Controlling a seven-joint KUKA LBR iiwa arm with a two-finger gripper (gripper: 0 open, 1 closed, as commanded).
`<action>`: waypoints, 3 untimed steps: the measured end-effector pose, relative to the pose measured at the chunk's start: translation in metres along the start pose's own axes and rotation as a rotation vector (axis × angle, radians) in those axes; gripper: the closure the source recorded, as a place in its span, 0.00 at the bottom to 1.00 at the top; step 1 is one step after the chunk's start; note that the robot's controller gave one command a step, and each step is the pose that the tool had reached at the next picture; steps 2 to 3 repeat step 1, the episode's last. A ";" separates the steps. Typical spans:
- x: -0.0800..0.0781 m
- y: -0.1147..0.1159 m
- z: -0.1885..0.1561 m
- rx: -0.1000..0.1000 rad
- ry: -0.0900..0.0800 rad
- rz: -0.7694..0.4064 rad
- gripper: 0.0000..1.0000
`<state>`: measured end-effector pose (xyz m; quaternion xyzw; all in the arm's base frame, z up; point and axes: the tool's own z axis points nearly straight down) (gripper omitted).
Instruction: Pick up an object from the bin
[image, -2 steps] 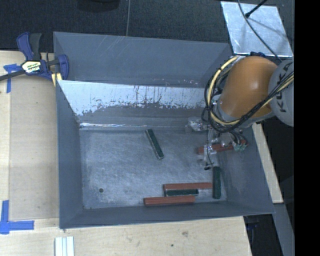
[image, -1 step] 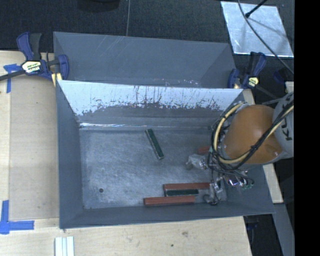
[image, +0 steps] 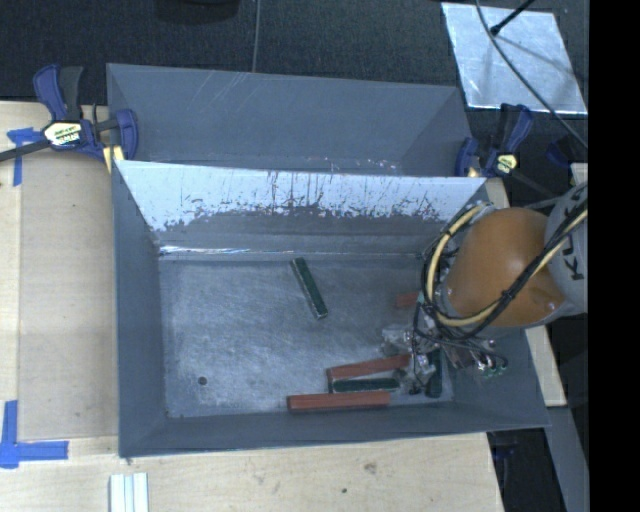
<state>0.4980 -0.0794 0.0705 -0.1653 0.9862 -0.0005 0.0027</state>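
My claw (image: 425, 370): low in the near right corner of the bin (image: 300, 130), at the right end of a short pile of bars. Whether it is wide or narrow I cannot tell, as my own wrist and cables are in the way.
Nearest thing: a dark green bar (image: 362, 382), lying roughly along the bin's near edge, with its right end just at my claw. I cannot tell if I have hold of it.
Doing it well: I judge that I should close across the bar's narrow width, square to its length, close to the end I am at, then lift straight up so that it does not swing.
In the way: a reddish-brown bar (image: 338, 402) lies just beside the green one, against the near wall. It could be pinched along with it or dragged. Something reddish also seems to lie along the green bar's far side. The right wall is near and leaves me little room.
Elsewhere: a thin green stick (image: 310, 288) lies alone and tilted, toward the far edge of the floor, well apart from me. A small reddish piece (image: 405, 299) lies by the right wall.
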 end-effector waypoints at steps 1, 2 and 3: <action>-0.008 -0.009 -0.145 0.000 0.000 0.017 1.00; -0.008 -0.009 -0.145 0.000 0.000 0.017 1.00; -0.008 -0.009 -0.145 0.000 0.000 0.017 1.00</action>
